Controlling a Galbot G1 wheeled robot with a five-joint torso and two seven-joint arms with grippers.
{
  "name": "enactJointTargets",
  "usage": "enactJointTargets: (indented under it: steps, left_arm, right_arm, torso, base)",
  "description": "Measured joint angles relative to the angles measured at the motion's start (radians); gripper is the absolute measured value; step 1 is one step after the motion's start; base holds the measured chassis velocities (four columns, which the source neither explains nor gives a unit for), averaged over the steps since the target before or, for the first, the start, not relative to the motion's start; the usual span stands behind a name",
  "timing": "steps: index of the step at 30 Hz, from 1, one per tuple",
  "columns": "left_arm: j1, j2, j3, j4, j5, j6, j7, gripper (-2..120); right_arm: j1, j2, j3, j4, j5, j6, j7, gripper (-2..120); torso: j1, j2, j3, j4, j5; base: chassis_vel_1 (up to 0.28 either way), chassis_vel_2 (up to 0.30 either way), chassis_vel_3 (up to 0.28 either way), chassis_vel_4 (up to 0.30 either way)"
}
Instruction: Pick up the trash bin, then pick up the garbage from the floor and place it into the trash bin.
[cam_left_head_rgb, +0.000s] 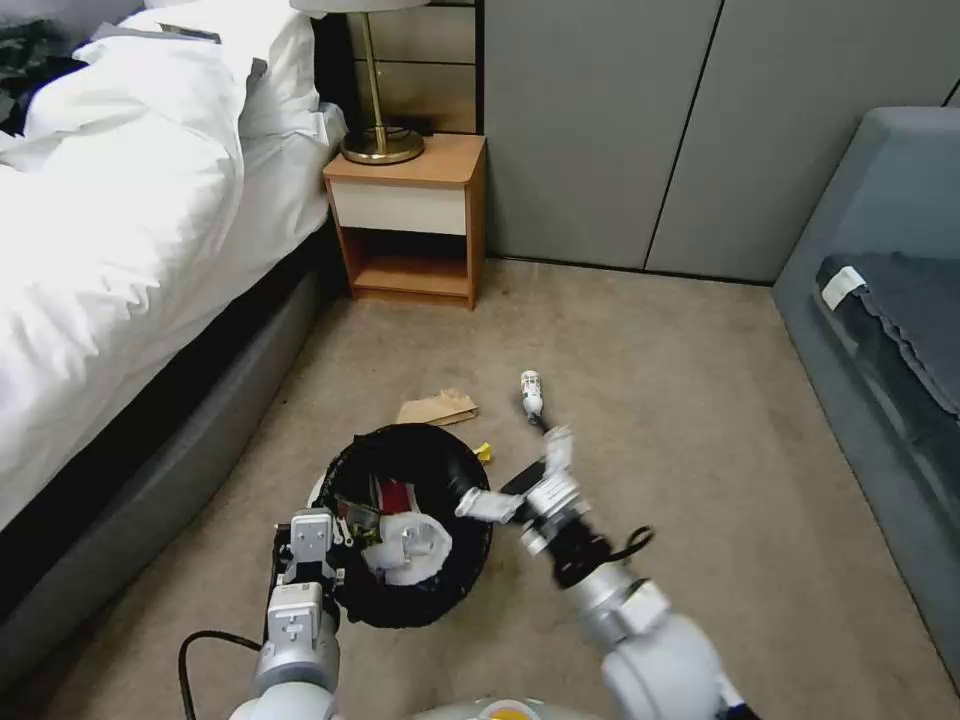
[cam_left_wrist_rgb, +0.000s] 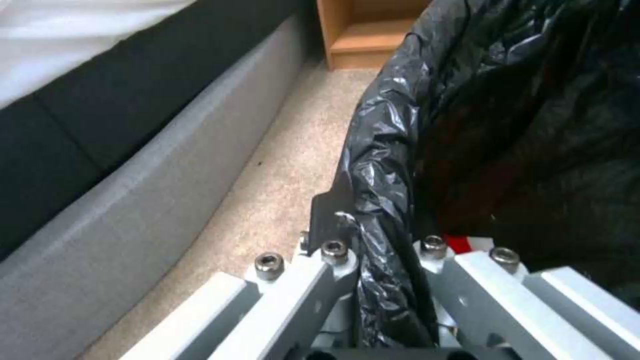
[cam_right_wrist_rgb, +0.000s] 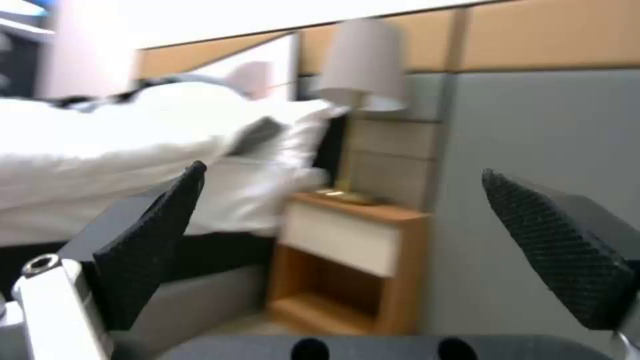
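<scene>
The trash bin (cam_left_head_rgb: 372, 603), white with a black liner, hangs tilted just above the carpet. My left gripper (cam_left_head_rgb: 318, 530) is shut on its near-left rim, and in the left wrist view the gripper (cam_left_wrist_rgb: 373, 240) pinches the crinkly liner (cam_left_wrist_rgb: 393, 140). Inside the bin lie a crumpled white tissue (cam_left_head_rgb: 410, 548) and a red-and-white carton (cam_left_head_rgb: 395, 495). My right gripper (cam_left_head_rgb: 520, 478) hovers open and empty beside the bin's right rim; its pads (cam_right_wrist_rgb: 147, 245) stand wide apart. On the floor beyond the bin lie garbage pieces: a brown paper bag (cam_left_head_rgb: 437, 408), a yellow wrapper (cam_left_head_rgb: 484, 452) and a small bottle (cam_left_head_rgb: 531, 390).
A bed (cam_left_head_rgb: 120, 250) with white bedding runs along the left. A wooden nightstand (cam_left_head_rgb: 410, 210) with a brass lamp (cam_left_head_rgb: 380, 140) stands at the back. A grey sofa (cam_left_head_rgb: 880, 330) lines the right. Open carpet lies between them.
</scene>
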Motion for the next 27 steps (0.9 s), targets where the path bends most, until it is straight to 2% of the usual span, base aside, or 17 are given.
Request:
enactJointTargets:
  steps: [3,5,8,13,27]
  left_arm:
    - [0.003,0.001,-0.002,0.000,-0.004,0.000,0.000,1]
    - [0.003,0.001,-0.007,-0.001,-0.012,-0.001,0.000,1]
    - [0.003,0.002,-0.010,-0.008,-0.022,-0.001,-0.001,1]
    - [0.003,0.004,-0.014,-0.016,-0.032,0.001,-0.001,1]
    - [0.004,0.001,-0.011,-0.025,-0.027,0.003,-0.002,1]
  right_arm:
    - [-0.053,0.017,0.064,0.025,0.019,0.026,0.023,100]
    - [-0.099,0.031,0.120,0.024,0.033,0.077,0.036,100]
    - [-0.125,0.044,0.146,0.003,0.032,0.108,0.071,100]
    - [-0.154,0.055,0.159,-0.034,0.033,0.131,0.108,100]
    - [-0.138,0.055,0.177,-0.061,0.037,0.139,0.088,100]
  torso:
    - [0.000,0.000,0.000,0.0001,0.0001]
    - [0.000,0.000,0.000,0.0000,0.0000]
    - [0.000,0.000,0.000,0.0001,0.0003]
    - [0.000,0.000,0.000,0.0002,0.0001]
    - [0.000,0.000,0.000,0.0002,0.0001]
  base:
    - [0.000,0.000,0.000,0.000]
    - [0.000,0.000,0.000,0.000]
    - [0.000,0.000,0.000,0.000]
    - [0.000,0.000,0.000,0.000]
    - [0.000,0.000,0.000,0.000]
